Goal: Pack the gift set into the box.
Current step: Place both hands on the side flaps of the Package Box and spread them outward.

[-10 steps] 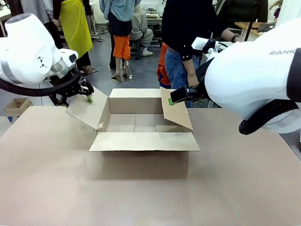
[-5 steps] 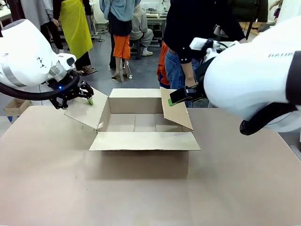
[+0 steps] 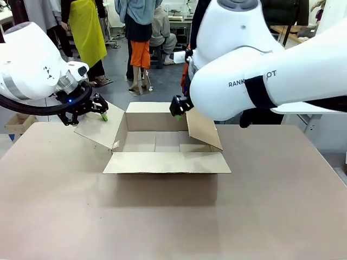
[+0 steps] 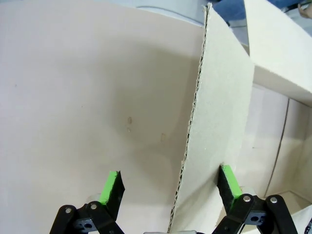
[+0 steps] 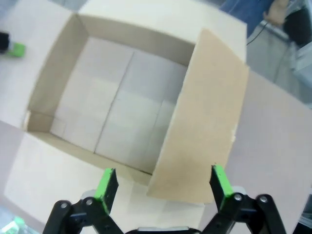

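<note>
A large brown corrugated cardboard box (image 3: pixel 162 189) sits open in the middle of a brown table (image 3: pixel 282 216), whose surface runs broad in front of it and to both sides. Its near flap (image 3: pixel 165 162) lies folded out flat toward the robot and its far flap (image 3: pixel 154 107) is folded outward, away from the robot. The left flap (image 3: pixel 100 130) splays outward, and the right flap (image 3: pixel 205 129) tilts up.

The left gripper (image 3: pixel 102 112) hovers at the left flap's outer edge. In the left wrist view, its green pads (image 4: pixel 111 185) are spread wide with the flap's raw edge running between them, gripping nothing.

The right gripper (image 3: pixel 179 111) hangs above the far right corner, jaws wide apart and holding nothing, with the right flap between its fingers (image 5: pixel 217 183) in the right wrist view.

Inside, the bare cardboard floor shows.
</note>
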Available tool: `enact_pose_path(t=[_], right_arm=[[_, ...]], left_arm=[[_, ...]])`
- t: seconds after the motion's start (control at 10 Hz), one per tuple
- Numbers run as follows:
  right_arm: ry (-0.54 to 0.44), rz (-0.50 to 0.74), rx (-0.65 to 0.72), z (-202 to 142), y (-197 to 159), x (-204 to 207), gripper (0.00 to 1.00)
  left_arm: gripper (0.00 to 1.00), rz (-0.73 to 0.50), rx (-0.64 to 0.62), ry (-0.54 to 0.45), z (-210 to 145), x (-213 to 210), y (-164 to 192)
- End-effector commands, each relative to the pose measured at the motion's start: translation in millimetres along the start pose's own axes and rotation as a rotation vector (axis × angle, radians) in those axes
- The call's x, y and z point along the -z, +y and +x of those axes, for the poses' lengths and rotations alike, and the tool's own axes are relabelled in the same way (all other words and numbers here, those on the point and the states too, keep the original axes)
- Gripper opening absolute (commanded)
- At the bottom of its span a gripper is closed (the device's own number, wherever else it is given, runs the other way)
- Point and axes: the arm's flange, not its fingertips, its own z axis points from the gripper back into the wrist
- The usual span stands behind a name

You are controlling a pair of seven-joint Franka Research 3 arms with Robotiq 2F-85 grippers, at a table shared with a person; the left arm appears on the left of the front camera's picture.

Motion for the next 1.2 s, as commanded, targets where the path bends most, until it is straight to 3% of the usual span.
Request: enact_pose_path(t=[0.0,0.1,0.2,0.3,0.5,0.7,1.1], right_arm=[[0.013,0.029,-0.027,-14,-10,2,1.00],[0.000,0.000,0.000,0,0,0,1.00],[0.042,-0.169,0.002,13,20,13,1.00],[0.028,-0.169,-0.013,30,41,22,1.00],[0.089,-0.343,0.063,56,57,50,1.00],[0.129,-0.495,0.079,58,71,94,1.00],[0.081,-0.619,0.119,49,55,143,1.00]], left_arm=[[1.00,0.011,-0.010,-0.007,-1,-3,-1],[1.00,0.011,-0.010,-0.007,-1,-3,-1],[1.00,0.011,-0.010,-0.007,-1,-3,-1],[1.00,0.011,-0.010,-0.007,-1,-3,-1],[1.00,0.011,-0.010,-0.007,-1,-3,-1],[1.00,0.011,-0.010,-0.007,-1,-3,-1],[1.00,0.011,-0.010,-0.007,-1,-3,-1]])
